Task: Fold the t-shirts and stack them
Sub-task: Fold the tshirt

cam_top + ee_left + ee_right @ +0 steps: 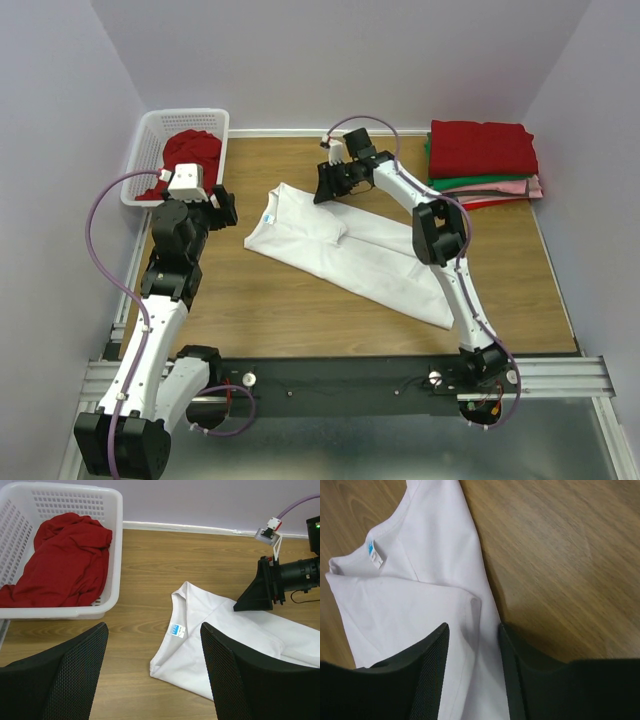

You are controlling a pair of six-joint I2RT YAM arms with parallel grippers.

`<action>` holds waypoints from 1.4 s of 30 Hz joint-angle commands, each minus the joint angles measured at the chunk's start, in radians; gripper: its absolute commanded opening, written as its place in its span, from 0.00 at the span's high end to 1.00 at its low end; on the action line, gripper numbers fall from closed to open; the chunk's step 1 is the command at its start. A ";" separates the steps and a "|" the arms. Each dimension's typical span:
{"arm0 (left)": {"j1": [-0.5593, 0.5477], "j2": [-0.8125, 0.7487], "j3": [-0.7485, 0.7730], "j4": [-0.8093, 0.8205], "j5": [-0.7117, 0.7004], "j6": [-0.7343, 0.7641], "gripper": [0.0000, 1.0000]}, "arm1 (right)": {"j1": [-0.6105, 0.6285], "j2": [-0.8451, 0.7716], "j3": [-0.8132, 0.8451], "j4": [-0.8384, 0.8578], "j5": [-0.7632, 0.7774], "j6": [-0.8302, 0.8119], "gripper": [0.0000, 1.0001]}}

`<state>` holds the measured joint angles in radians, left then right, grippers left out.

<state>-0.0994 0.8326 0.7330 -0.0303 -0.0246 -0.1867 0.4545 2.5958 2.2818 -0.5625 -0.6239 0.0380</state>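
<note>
So the white shirt (340, 245) is lying in the middle of the table (300, 310), running at an angle from back-left to front-right. It's looking partly folded, with one side flap turned in over the body. The collar end is pointing toward the left arm, and the blue label (177, 630) is showing inside the neck.

The right gripper (473, 627) is hanging low over the back edge of the shirt near the collar end. Its fingers are sitting partway apart, straddling the corner of that folded flap. The cloth in the gap is lying flat and isn't looking pinched.

The left gripper (152, 630) is hovering over bare wood between the basket (115, 540) and the collar. Its fingers are standing wide apart and aren't holding anything.

A red shirt (65, 560) is sitting crumpled in the basket at the back-left corner. Over at the back-right a stack (482, 150) of folded shirts is sitting well apart from the white one. A red one is lying on top, with green and pink edges peeking out under it.
</note>
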 commanded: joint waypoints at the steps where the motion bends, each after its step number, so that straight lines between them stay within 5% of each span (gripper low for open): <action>1: 0.004 -0.007 -0.001 0.026 0.020 0.007 0.18 | 0.015 0.038 -0.004 -0.005 -0.060 0.034 0.60; 7: 0.006 -0.001 -0.001 0.024 0.017 0.009 0.18 | 0.013 0.096 0.113 -0.001 0.036 0.071 1.00; 20: 0.015 0.040 -0.001 0.026 0.020 0.010 0.18 | -0.062 0.150 0.261 0.164 0.619 0.353 0.98; 21: 0.015 0.042 0.000 0.026 0.020 0.009 0.18 | -0.068 0.155 0.265 0.170 0.619 0.355 0.92; 22: 0.017 0.043 0.000 0.026 0.020 0.010 0.18 | -0.073 0.153 0.271 0.177 0.668 0.355 0.75; 28: 0.018 0.034 -0.004 0.026 0.058 0.010 0.17 | -0.093 0.045 0.252 0.181 0.676 0.151 0.47; 32: 0.020 0.043 -0.021 0.070 0.147 -0.007 0.05 | -0.096 -0.178 0.020 0.177 0.459 -0.118 0.04; 37: 0.020 0.079 -0.041 0.144 0.467 0.004 0.07 | -0.100 -0.564 -0.469 0.168 0.129 -0.435 0.00; 40: -0.038 0.105 -0.055 0.179 0.468 0.004 0.07 | -0.129 -0.794 -0.727 0.161 0.081 -0.480 0.00; 42: -0.170 0.143 -0.038 0.165 0.468 0.004 0.07 | -0.189 -0.935 -0.882 0.156 0.044 -0.472 0.00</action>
<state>-0.1322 0.9340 0.6941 0.0891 0.3321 -0.1894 0.3458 1.8141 1.5898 -0.3809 -0.4400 -0.3176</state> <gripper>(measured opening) 0.929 0.996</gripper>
